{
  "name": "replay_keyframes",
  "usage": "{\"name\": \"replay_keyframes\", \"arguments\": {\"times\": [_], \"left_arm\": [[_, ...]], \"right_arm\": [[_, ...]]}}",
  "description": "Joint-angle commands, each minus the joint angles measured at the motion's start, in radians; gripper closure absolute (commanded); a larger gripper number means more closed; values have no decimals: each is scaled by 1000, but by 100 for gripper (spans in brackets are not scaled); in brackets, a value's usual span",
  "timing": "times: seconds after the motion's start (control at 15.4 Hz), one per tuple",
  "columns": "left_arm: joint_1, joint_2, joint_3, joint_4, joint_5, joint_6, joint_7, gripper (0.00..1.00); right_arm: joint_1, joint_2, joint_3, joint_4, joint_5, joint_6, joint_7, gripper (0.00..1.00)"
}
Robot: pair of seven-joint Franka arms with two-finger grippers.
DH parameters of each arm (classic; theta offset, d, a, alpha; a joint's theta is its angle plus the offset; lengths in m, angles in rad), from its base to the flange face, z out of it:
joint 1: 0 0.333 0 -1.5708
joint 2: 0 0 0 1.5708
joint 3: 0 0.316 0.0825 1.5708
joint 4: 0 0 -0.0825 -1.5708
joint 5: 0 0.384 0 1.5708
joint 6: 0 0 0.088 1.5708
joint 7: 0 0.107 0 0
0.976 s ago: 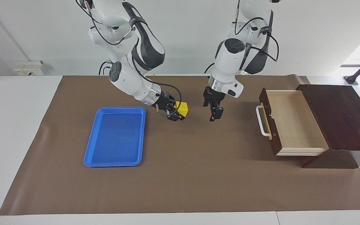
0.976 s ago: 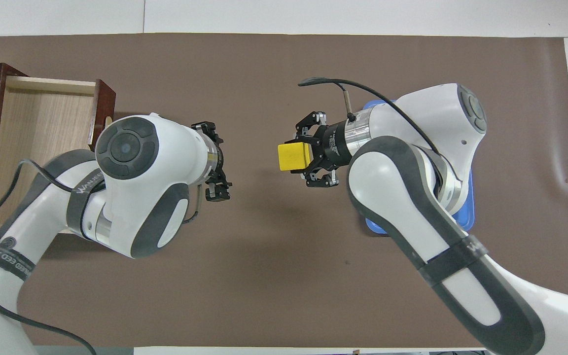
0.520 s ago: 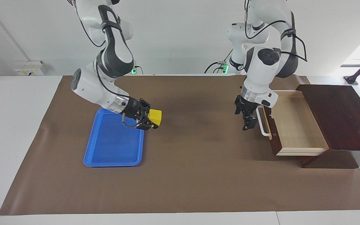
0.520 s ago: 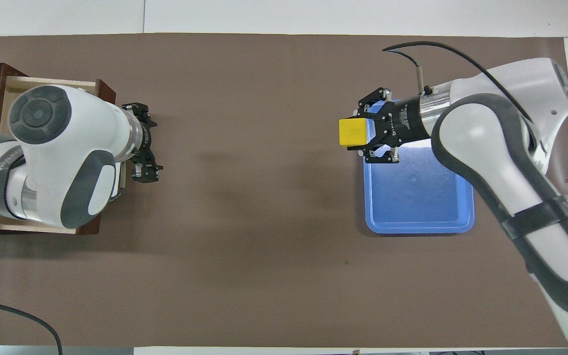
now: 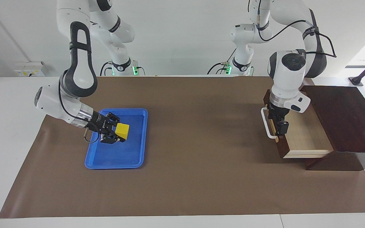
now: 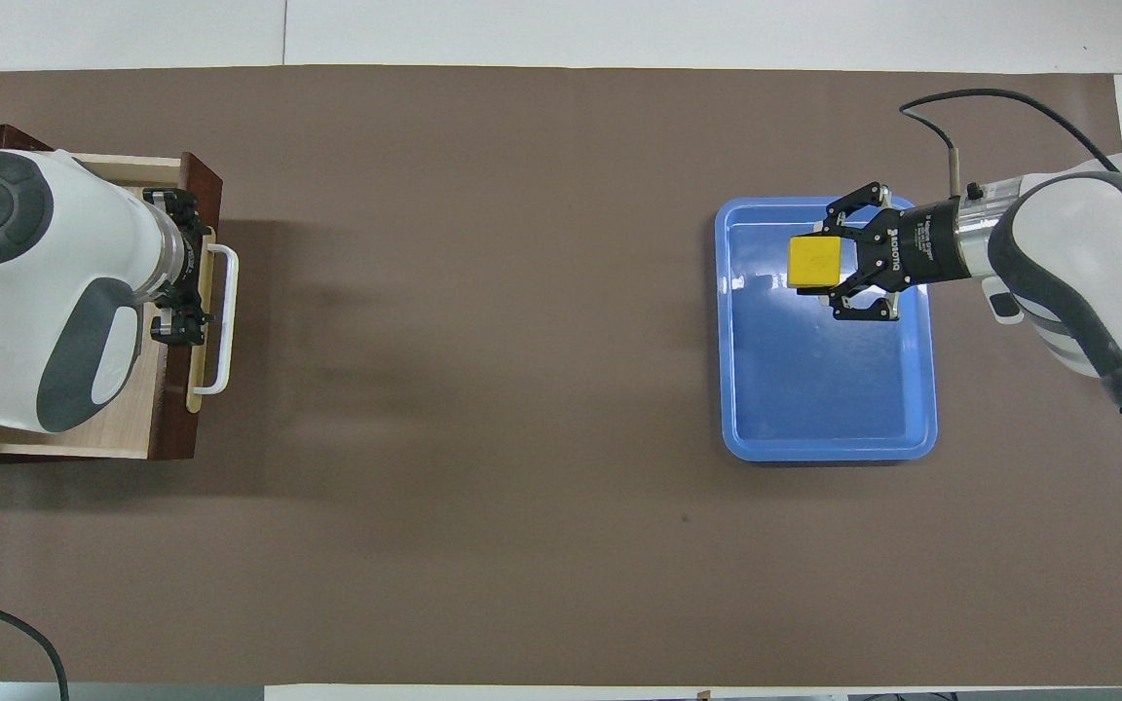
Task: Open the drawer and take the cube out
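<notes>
cube — clamped in right gripper over blue tray | drawer pulled out (pale inside showing) | left gripper over drawer front by handle — fingers wide open

Probably robotics lab: two arms, brown mat, bare walls.

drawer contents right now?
The drawer stands open; the visible pale floor holds nothing. The left gripper and its arm cover part of it. The cube is in the right gripper, over the blue tray.
</notes>
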Motion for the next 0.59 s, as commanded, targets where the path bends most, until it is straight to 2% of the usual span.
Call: {"name": "replay_keyframes", "arguments": {"times": [0.0, 0.2, 0.52], "left_arm": [[100, -3, 1, 10, 61, -46, 107, 0], [163, 1, 1, 24, 61, -42, 214, 0], [232, 1, 1, 22, 62, -20, 323, 0]], "right_arm": [[-33, 61, 14, 45, 0, 5, -53, 100], [-26, 124, 15, 87, 19, 39, -64, 100], [-36, 132, 15, 91, 14, 65, -93, 100]]}}
